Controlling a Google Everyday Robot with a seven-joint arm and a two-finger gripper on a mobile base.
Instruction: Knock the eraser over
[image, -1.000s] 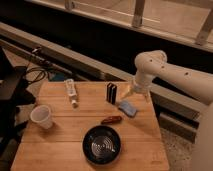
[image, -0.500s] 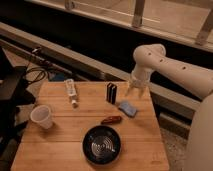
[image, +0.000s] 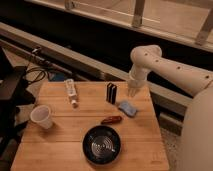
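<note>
Closest to the near edge of the wooden desk (image: 55, 150), a little right of its middle, sits a round black bowl (image: 101, 145); its inside shows only shiny concentric rings. Further back by the left edge a white paper cup (image: 41, 116) stands upright, mouth up, with a pale interior in which no contents can be made out. Just behind the bowl lies a reddish-brown oblong piece (image: 111, 120), flat on the wood and apart from the bowl's rim. Behind it and to the right, toward the right edge, rests a flat light-blue pad (image: 128, 107). The eraser (image: 111, 93), black with thin white stripes, stands upright in the far half of the desk, right of centre, behind the brown piece and just left of the blue pad. Well to its left a white tube (image: 71, 92) lies flat, running from the far edge toward the middle. The gripper (image: 132, 92) hangs pointing down from the white arm (image: 165, 67), near the far right corner, high above the desk. In this view only a narrow strip of wood shows between it and the eraser. It is only slightly open, and does not touch the eraser.
</note>
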